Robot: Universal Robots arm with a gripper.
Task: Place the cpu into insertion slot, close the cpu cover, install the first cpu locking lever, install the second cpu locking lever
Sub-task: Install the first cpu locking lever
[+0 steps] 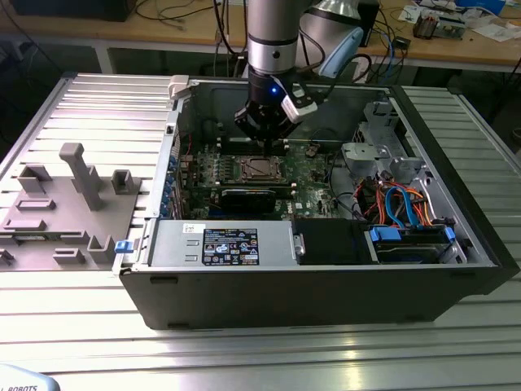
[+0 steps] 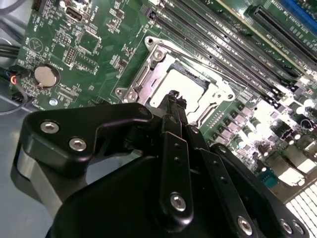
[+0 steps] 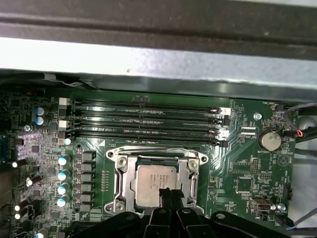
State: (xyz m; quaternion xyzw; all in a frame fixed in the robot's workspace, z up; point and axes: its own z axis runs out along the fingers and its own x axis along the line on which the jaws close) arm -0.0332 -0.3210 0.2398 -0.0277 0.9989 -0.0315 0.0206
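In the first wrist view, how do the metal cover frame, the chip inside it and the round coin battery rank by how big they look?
Largest to smallest, as they look in the first wrist view:
1. cpu cover, the silvery frame around the chip
2. cpu, its near edge partly hidden by the gripper
3. coin battery
All lie on one board, so the order seems safe.

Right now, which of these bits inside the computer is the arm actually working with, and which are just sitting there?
Part of the job:
- cpu, seated in the insertion slot
- cpu cover, framing the chip
- gripper, tip just over the cpu

Just there:
- memory slots
- coin battery
- grey fixture blocks outside the case
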